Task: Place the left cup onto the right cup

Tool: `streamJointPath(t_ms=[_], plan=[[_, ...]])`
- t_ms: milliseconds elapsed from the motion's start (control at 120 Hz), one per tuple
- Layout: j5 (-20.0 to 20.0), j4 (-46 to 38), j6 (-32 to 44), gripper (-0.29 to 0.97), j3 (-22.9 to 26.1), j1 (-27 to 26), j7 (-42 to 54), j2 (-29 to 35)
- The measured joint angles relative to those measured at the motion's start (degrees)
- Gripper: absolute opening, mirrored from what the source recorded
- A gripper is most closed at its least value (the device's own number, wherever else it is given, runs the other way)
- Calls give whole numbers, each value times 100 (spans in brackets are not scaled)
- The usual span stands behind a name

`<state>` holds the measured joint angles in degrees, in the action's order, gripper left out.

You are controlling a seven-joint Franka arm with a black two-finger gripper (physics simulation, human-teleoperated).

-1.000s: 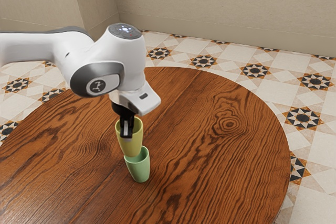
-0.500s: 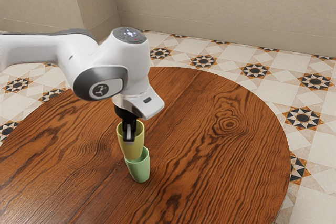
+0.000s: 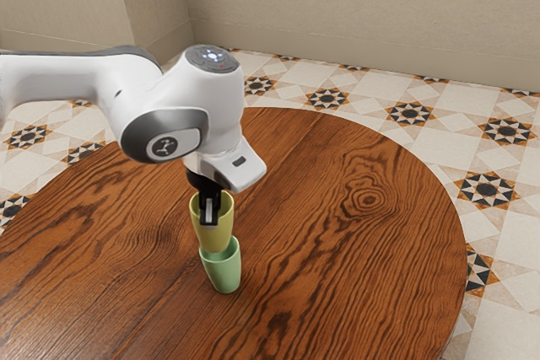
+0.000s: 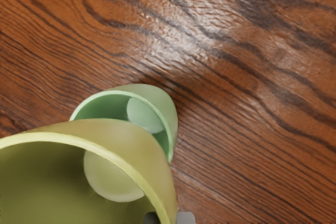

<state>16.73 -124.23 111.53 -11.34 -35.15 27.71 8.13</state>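
Pincer (image 3: 208, 207) tight on yellow cup (image 3: 213, 234); green cup (image 3: 224, 270) beneath, on table (image 3: 363, 242)

We take the exterior view from beside the arm (image 3: 76, 82), high and some way off, looking down on the round table (image 3: 363, 242) and the tiled floor (image 3: 506, 174). The wrist view looks down from very near. Both views share the yellow cup (image 3: 214, 230) and the green cup (image 3: 224, 271).
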Motion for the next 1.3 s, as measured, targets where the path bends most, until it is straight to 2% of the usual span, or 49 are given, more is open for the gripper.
streamJointPath(t_ms=[408, 525, 658, 792, 1100, 1300], plan=[[26, 8, 60, -9, 0, -9, 4, -92], [-22, -6, 72, 7, 0, 1, 15, -117], [-56, -16, 80, 34, 1, 27, 24, -120], [-67, -16, 84, 50, 1, 33, 34, -122], [-100, 18, 119, 64, -9, 107, 99, -123], [-353, 509, 206, 66, -25, 544, 326, -339]])
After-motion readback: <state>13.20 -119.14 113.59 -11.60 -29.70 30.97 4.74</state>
